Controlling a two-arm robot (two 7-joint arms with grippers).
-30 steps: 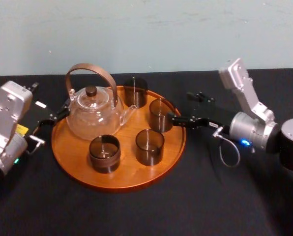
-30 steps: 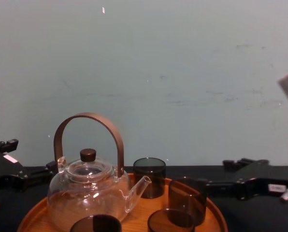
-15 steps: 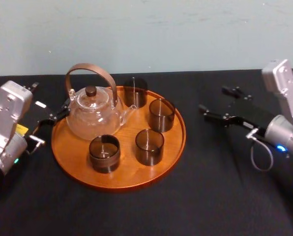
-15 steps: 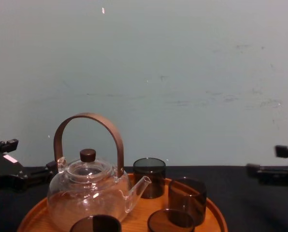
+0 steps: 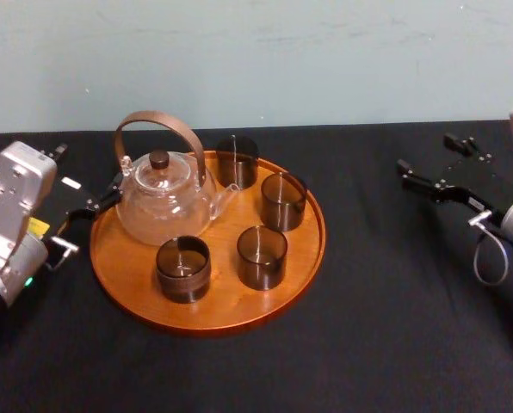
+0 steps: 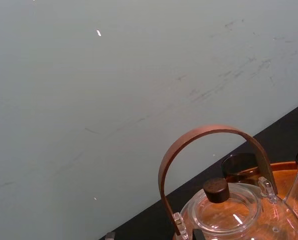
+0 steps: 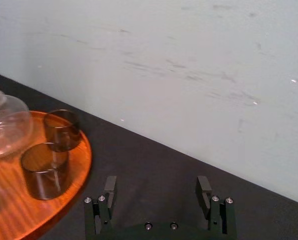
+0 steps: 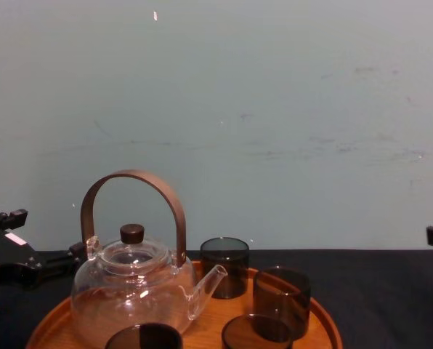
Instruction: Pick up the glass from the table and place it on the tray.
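- The right gripper has backed away from the tray to the frame's right edge, jaws spread and empty; the placing looks finished.
- The glass stands on the tray's upper right.
- The right arm hangs low over the table; the left gripper is parked, spread, at the tray's left rim.

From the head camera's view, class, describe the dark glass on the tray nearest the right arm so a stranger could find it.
On the black table sits a round orange-brown tray holding a glass teapot and four dark glasses. The target glass stands by the tray's right rim, beyond the teapot's spout. It is rightmost: a rear glass stands behind it, two front glasses nearer the robot.
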